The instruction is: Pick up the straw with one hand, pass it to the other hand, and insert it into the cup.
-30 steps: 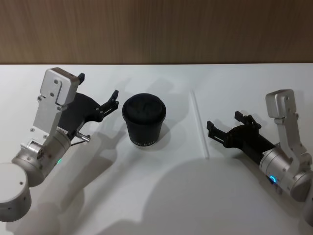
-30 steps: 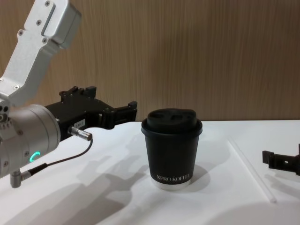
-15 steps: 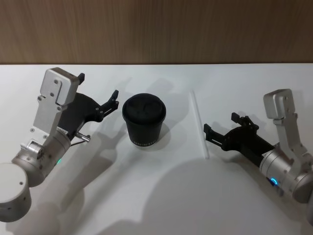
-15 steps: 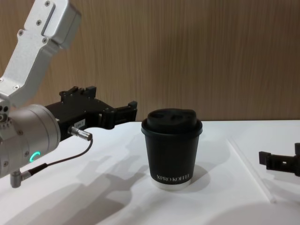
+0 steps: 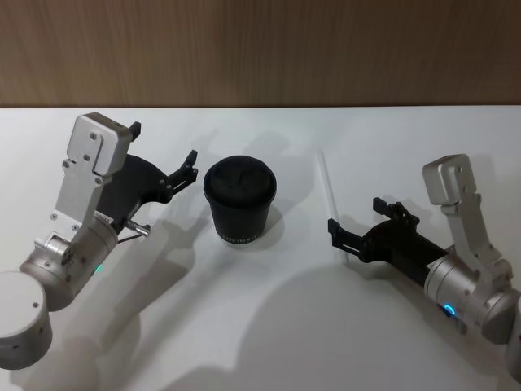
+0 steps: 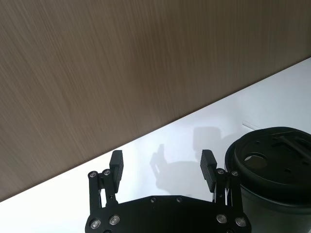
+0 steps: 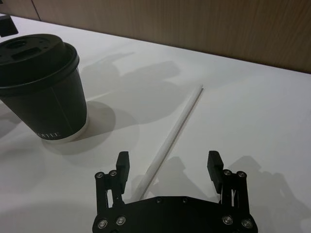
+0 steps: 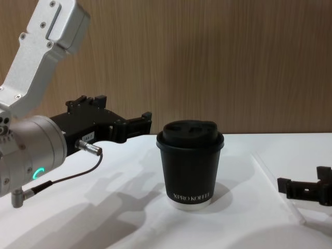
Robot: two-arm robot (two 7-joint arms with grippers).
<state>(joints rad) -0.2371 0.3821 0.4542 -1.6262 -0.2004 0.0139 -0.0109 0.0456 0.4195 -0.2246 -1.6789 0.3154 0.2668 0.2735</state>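
Straw lies flat on the desk between cup and right edge; right gripper, fingers spread, straddles its near end, evidently to pinch it; left gripper hangs spread-fingered beside the cup, presumably for handover.

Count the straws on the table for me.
1. The straw lies flat on the table, right of the cup, its near end between the right gripper's open jaws.

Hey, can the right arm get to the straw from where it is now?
Probably yes. The open right tool has the straw lined up between its fingers, nothing blocking; the cup stands aside, the left tool beyond it.
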